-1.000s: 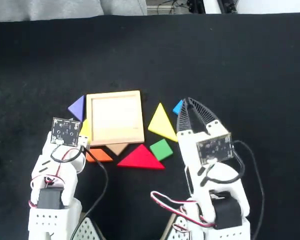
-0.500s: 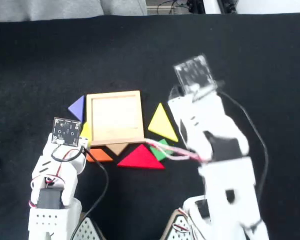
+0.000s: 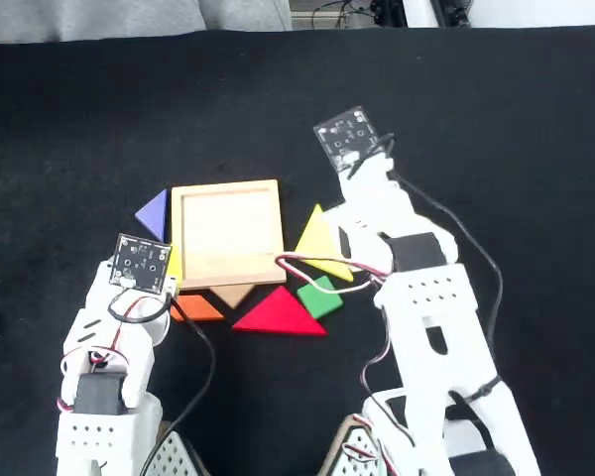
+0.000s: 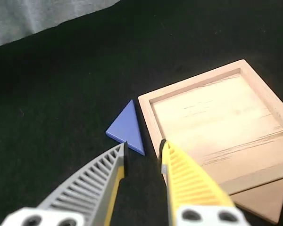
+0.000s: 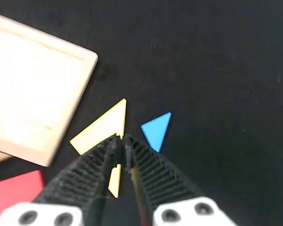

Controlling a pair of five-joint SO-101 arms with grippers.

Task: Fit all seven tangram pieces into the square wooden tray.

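Square wooden tray (image 3: 228, 233) lies flat on black cloth-covered desk (image 3: 476, 119), left of centre, with no pieces inside it.

Pieces around tray:
- Purple triangle (image 3: 154, 211): just beside tray's far left corner.
- Large yellow triangle (image 3: 320, 243): just right of tray, a narrow strip of cloth between them.
- Small blue triangle (image 5: 156, 130): just right of the yellow one, not touching.
- Green square (image 3: 319, 296): near side of yellow triangle, close to it.
- Large red triangle (image 3: 278, 312): off tray's near right corner.
- Tan wooden triangle (image 3: 233, 294): against tray's near edge; cannot tell if it sits partly under.
- Orange piece (image 3: 198, 308): near left corner, partly covered by left arm.

Left gripper (image 4: 142, 148): narrow gap between grey and yellow fingers, nothing held. Tips sit by purple triangle's near corner and tray's left rim.

Right gripper (image 5: 122, 140): black fingers pressed together at tips, nothing visibly between them. Hangs above yellow triangle, near its far point; contact with the piece cannot be told.
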